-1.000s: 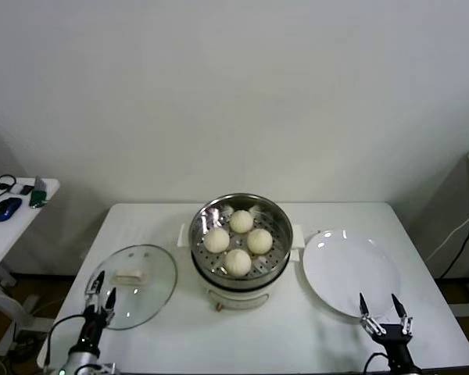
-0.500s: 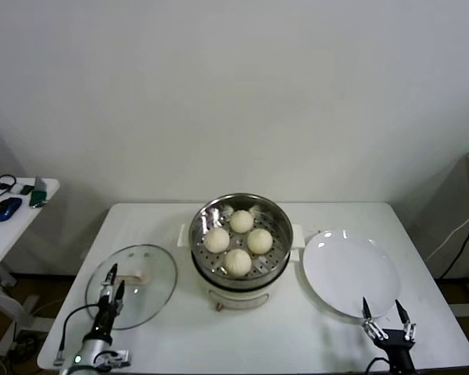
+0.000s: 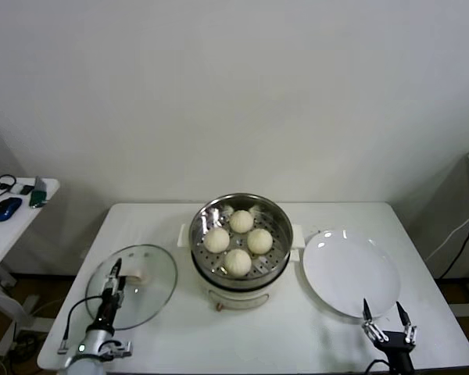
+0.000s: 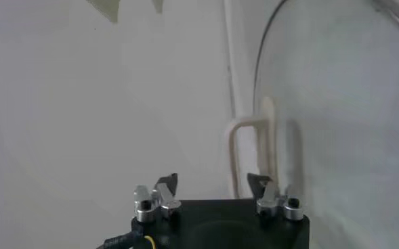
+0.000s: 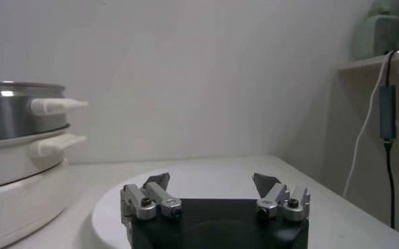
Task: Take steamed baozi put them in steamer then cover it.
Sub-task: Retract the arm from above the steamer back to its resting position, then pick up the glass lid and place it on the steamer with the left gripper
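Four buns sit in the open steamer; the left hand hangs over the lid beside it

The steamer [image 3: 241,248] stands mid-bench [image 3: 172,223], uncovered, with all four steamed baozi [image 3: 238,241] resting on its perforated tray. To the steamer's left, the cover [image 3: 134,284] lies flat on the bench, its cream handle [image 4: 251,145] up. The left hand [image 3: 113,280] is poised over the cover on the side away from the steamer, its fingers apart and pointing at the handle, not touching it. To the steamer's right lies a white plate [image 3: 350,271], just beside the pot. The right hand [image 3: 386,319] sits past the plate's near edge, well apart from the steamer, its fingers spread wide and gripping nothing
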